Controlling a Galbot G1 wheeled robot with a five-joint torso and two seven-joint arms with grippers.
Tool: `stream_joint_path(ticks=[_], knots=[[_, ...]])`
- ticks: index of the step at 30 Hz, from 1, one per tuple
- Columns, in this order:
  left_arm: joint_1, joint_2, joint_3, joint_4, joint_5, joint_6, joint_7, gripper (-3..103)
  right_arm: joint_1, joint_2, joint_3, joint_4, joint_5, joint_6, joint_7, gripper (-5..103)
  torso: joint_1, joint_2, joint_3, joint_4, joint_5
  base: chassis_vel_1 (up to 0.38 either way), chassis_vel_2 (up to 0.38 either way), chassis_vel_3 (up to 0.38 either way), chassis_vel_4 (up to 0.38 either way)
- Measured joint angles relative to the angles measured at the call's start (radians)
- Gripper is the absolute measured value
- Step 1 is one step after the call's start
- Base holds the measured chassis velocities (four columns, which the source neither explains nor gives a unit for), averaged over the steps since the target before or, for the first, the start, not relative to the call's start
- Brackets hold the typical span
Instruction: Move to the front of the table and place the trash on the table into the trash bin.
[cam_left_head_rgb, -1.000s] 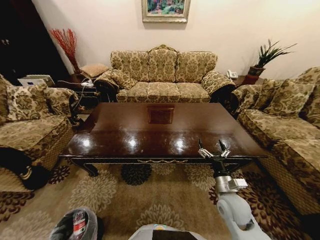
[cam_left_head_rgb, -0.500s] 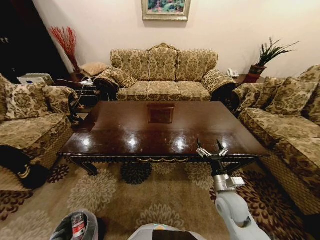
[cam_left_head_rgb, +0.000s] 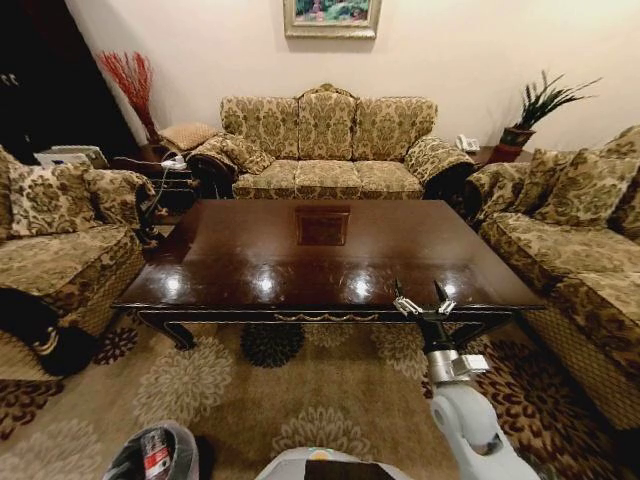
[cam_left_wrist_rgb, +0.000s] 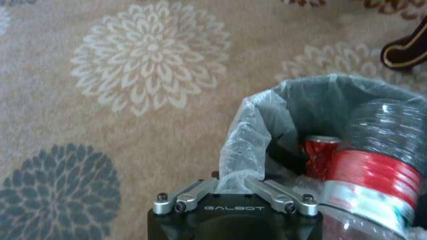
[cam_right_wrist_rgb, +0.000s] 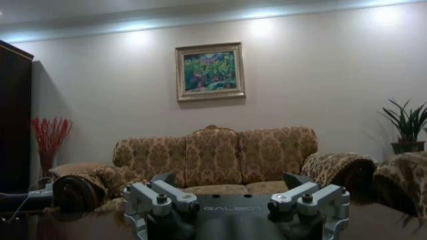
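Note:
The table (cam_left_head_rgb: 240, 250), glossy dark brown wood with a square inlay, stands across the middle of the head view. My right gripper (cam_left_head_rgb: 421, 300) is raised just before its front edge, fingers open and nothing between them; it is open too in the right wrist view (cam_right_wrist_rgb: 237, 197), facing the sofa. The trash bin (cam_left_head_rgb: 155, 455) sits at the lower left of the head view, close to my base. My left gripper (cam_left_wrist_rgb: 232, 186) is shut on the rim of its translucent liner (cam_left_wrist_rgb: 250, 135). In the bin lie a clear red-labelled bottle (cam_left_wrist_rgb: 377, 172) and a red piece of trash (cam_left_wrist_rgb: 319, 155).
Patterned sofas ring the table: one behind (cam_left_head_rgb: 325, 145), one at left (cam_left_head_rgb: 60, 250), one at right (cam_left_head_rgb: 570, 250). A side table with cables (cam_left_head_rgb: 165, 170) is back left, a potted plant (cam_left_head_rgb: 530, 115) back right. The carpet is floral.
The whole head view has shifted slightly, so the camera has moved; the table's front edge spans a little wider. The right gripper keeps its pose; the left has moved a little.

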Motion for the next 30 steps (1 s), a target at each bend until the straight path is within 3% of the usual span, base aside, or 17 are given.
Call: stream_joint_path(ticks=[2, 4, 7, 8, 11, 12, 15, 17, 18, 21, 23, 26, 30], knots=[[0.011, -0.005, -0.003, -0.016, 0.002, 0.006, 0.001, 9, 0.005, 0.003, -0.003, -0.004, 0.003, 0.001, -0.002, 100, 0.0, 0.0, 0.0, 0.0, -0.002, 0.0, 0.0, 0.0, 0.0], [0.018, -0.008, -0.006, -0.032, 0.004, 0.01, 0.001, 14, 0.008, 0.004, -0.005, -0.005, 0.005, 0.002, -0.004, 100, 0.0, 0.0, 0.0, -0.0002, -0.0015, 0.0, 0.0, 0.0, 0.0], [0.055, -0.019, -0.024, -0.104, 0.009, 0.029, -0.004, 30, 0.03, 0.004, -0.018, -0.015, 0.016, 0.002, -0.007, 100, 0.0, 0.001, 0.0, -0.0002, -0.0004, 0.0, 0.0, 0.0, 0.0], [0.055, -0.019, -0.024, -0.104, 0.009, 0.029, -0.004, 30, 0.03, 0.004, -0.018, -0.015, 0.016, 0.002, -0.007, 100, 0.0, 0.001, 0.0, -0.0002, -0.0004, 0.0, 0.0, 0.0, 0.0], [0.116, -0.04, -0.052, -0.213, 0.037, 0.047, -0.004, 46, 0.07, 0.014, -0.045, -0.035, 0.029, 0.002, -0.013, 100, 0.002, 0.004, 0.002, -0.0001, 0.0, 0.0, 0.0, 0.0, 0.0], [0.116, -0.04, -0.052, -0.213, 0.037, 0.047, -0.004, 46, 0.07, 0.014, -0.045, -0.035, 0.029, 0.002, -0.013, 100, 0.002, 0.004, 0.002, -0.0001, 0.0, 0.0, 0.0, 0.0, 0.0], [0.158, -0.062, -0.071, -0.259, 0.063, 0.048, 0.004, 63, 0.092, 0.021, -0.056, -0.049, 0.045, 0.004, -0.022, 100, 0.002, 0.005, 0.003, 0.0, 0.0002, 0.0, 0.0, 0.0, 0.0], [0.168, -0.071, -0.076, -0.266, 0.076, 0.048, 0.012, 63, 0.099, 0.021, -0.057, -0.053, 0.052, 0.005, -0.025, 100, 0.002, 0.006, 0.003, -0.0001, 0.0003, 0.0, 0.0, 0.0, 0.0], [0.177, -0.08, -0.078, -0.271, 0.087, 0.046, 0.016, 68, 0.103, 0.021, -0.057, -0.056, 0.058, 0.006, -0.027, 100, 0.003, 0.006, 0.003, 0.0, -0.0001, 0.0, 0.0, 0.0, 0.0], [0.203, -0.119, -0.088, -0.279, 0.16, -0.009, 0.014, 85, 0.117, 0.012, -0.054, -0.07, 0.089, 0.012, -0.037, 100, 0.003, 0.008, 0.004, 0.0, -0.0002, 0.0, 0.0, 0.0, 0.0], [0.211, -0.127, -0.092, -0.284, 0.172, -0.023, 0.01, 85, 0.119, 0.009, -0.052, -0.074, 0.097, 0.014, -0.04, 100, 0.003, 0.008, 0.004, 0.0001, -0.0006, 0.0, 0.0, 0.0, 0.0], [0.25, -0.142, -0.125, -0.313, 0.245, -0.085, 0.007, 98, 0.113, -0.003, -0.044, -0.077, 0.146, 0.019, -0.067, 100, 0.004, 0.009, 0.005, 0.0002, 0.0004, 0.0, 0.0, 0.0, 0.0], [0.273, -0.136, -0.176, -0.361, 0.327, -0.162, 0.014, 100, 0.096, -0.016, -0.034, -0.059, 0.142, 0.015, -0.077, 100, 0.004, 0.01, 0.005, 0.0001, -0.0004, 0.0, 0.0, 0.0, 0.0]])
